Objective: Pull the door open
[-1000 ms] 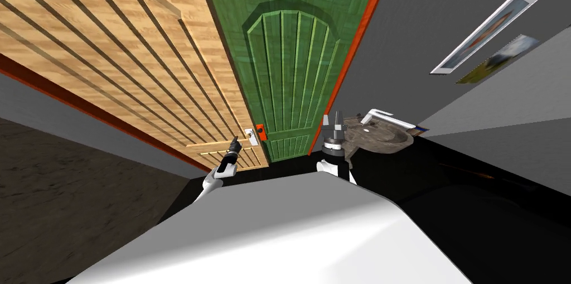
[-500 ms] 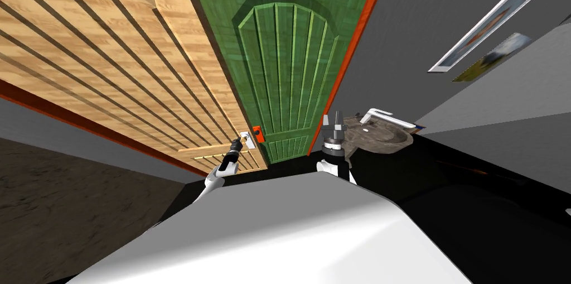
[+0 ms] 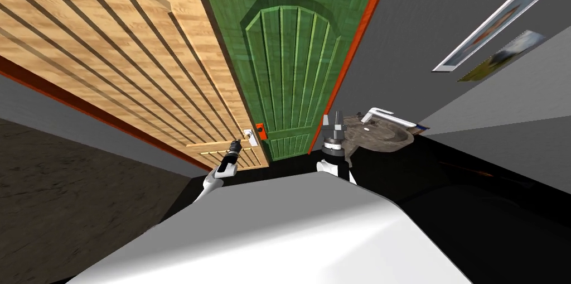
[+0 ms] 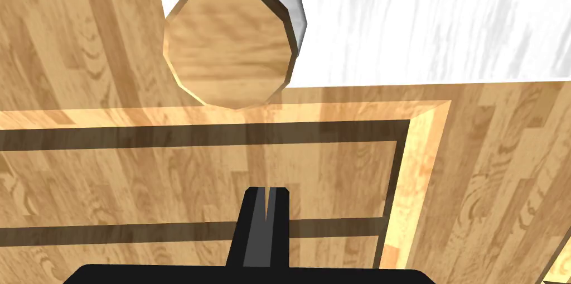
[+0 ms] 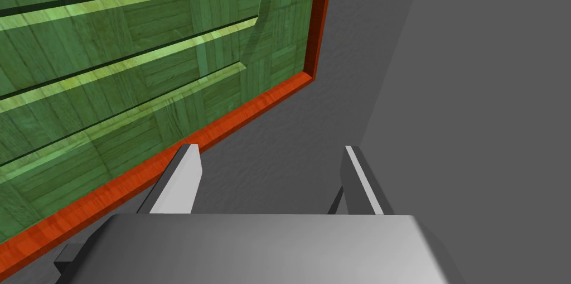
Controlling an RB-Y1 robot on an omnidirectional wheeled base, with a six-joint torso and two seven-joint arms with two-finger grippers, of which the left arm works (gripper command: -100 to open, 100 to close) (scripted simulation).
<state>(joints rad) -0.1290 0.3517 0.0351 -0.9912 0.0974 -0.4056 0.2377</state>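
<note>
The wooden door [image 3: 111,46] stood on my left. Its long axis and slats slanted toward the head view's upper left corner, and its handle edge lay just beside the green door [image 3: 290,63]. Its knob [image 4: 228,54] stuck straight out of the white plate [image 4: 418,18], with its round wooden end face turned toward the left pincer [image 4: 267,202]. That pincer's fingers were pressed together on nothing, and it was aimed at the door panel just beside the knob. Half a second earlier its tip sat against the plate; now it was a little apart, and my head view had shifted too. The right pincer [image 5: 270,148] was spread, by the orange-red frame [image 5: 223,124] of the green door, near a basin [image 3: 385,135].
</note>
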